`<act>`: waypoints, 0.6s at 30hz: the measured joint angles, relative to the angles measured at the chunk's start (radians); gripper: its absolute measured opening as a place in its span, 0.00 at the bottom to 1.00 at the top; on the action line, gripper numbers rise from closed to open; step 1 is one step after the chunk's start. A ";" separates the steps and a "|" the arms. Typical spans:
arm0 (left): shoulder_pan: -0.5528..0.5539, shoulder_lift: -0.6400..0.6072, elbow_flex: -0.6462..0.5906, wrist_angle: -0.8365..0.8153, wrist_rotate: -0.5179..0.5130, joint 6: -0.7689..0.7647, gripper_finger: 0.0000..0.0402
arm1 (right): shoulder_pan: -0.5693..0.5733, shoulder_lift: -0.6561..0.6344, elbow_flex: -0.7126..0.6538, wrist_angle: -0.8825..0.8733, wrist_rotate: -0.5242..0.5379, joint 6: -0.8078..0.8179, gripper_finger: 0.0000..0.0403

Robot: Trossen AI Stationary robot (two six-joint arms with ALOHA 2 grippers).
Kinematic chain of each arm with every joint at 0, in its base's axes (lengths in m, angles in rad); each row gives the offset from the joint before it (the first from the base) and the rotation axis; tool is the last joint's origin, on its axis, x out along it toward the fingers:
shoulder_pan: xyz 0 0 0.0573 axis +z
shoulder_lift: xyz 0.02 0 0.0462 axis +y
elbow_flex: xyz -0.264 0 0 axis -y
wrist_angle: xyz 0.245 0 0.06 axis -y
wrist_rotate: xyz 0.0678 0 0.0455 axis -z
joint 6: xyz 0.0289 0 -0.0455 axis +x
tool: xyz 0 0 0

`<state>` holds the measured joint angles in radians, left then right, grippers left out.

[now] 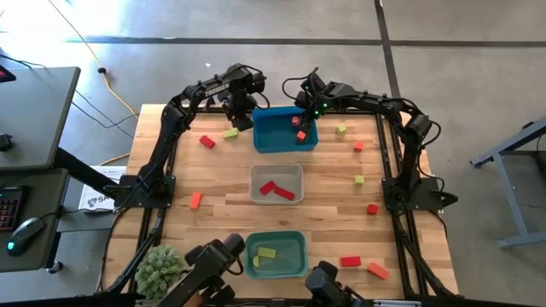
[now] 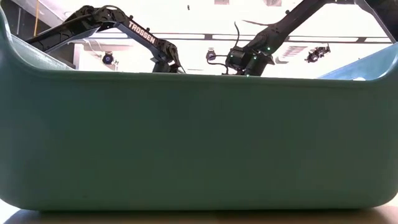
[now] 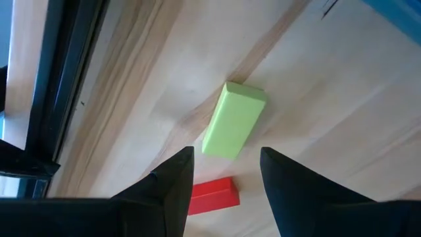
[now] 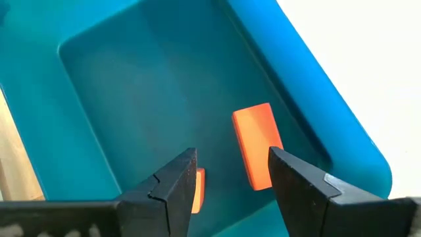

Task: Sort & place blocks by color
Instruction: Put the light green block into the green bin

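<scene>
Both grippers hovering at the far end, jaws apart and empty.

Left gripper (image 3: 223, 172) is hanging over a green bar (image 3: 233, 120) on the table (image 1: 222, 179), red block (image 3: 212, 196) nearby; right gripper (image 4: 230, 178) is hanging over the blue bin (image 4: 118, 99) holding an orange bar (image 4: 255, 143) and another orange block (image 4: 198, 187).

A robotics lab or test workshop is indicated. A wooden table (image 1: 281, 162) is set on a bare concrete floor (image 1: 256, 21) marked with dark seams, and two dark arms are mounted on a black frame (image 1: 149, 183) at its edges. A desk (image 1: 30, 111) with a keyboard (image 1: 7, 209) and mouse (image 1: 26, 228) is placed beside it, a yellow cable (image 1: 85, 43) is trailed across the floor, and a small potted plant (image 1: 159, 269) is stood at the table's corner.
</scene>
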<state>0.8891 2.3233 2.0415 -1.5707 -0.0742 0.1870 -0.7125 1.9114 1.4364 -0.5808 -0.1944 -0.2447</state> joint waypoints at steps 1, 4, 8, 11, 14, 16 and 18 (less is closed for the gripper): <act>0.004 -0.001 0.000 0.000 0.000 0.000 0.41 | 0.000 0.000 0.000 0.000 0.000 0.000 0.44; 0.010 -0.002 -0.014 -0.001 -0.001 -0.005 0.41 | 0.000 0.000 0.000 0.000 0.000 0.000 0.44; 0.010 -0.002 -0.070 0.000 0.003 0.005 0.41 | 0.000 0.000 0.000 -0.003 0.000 0.000 0.44; 0.001 -0.002 -0.114 -0.001 0.003 0.026 0.41 | 0.000 0.000 0.000 -0.009 0.000 0.000 0.44; -0.002 -0.002 -0.140 0.000 0.002 0.026 0.41 | 0.000 0.000 0.000 -0.010 0.000 0.000 0.44; -0.002 -0.002 -0.153 0.000 0.001 0.035 0.41 | 0.000 0.000 0.000 -0.010 0.000 0.000 0.44; -0.002 -0.002 -0.163 0.003 0.000 0.051 0.41 | 0.000 0.000 0.000 -0.010 0.000 0.000 0.44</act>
<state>0.8871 2.3215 1.8789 -1.5679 -0.0738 0.2380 -0.7125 1.9114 1.4364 -0.5907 -0.1944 -0.2447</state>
